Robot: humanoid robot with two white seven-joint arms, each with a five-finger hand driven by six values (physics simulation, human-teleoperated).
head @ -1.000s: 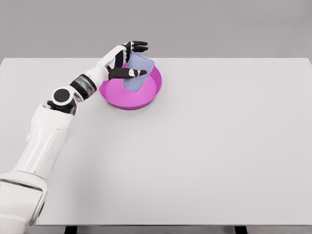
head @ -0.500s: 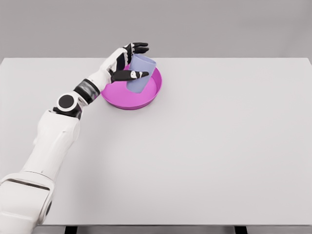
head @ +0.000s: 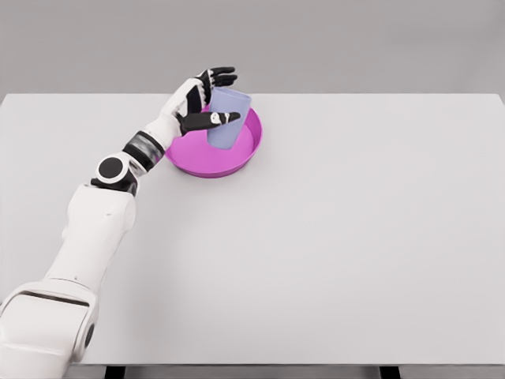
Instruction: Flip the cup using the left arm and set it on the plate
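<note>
Cup upright on plate, hand around it

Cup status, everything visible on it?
The cup is a pale lavender-blue tumbler, plain and matte, plastic by its look, wider at the top. It stands nearly upright, mouth up, base down inside the magenta plate. The left robot hand holds it: thumb across its front, fingers at its rim behind. Whether the base touches the plate cannot be told.

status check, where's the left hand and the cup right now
Left hand wrapped around cup. Cup near upright, mouth up, base in magenta plate. Right arm out of view. Nothing in the way.
</note>
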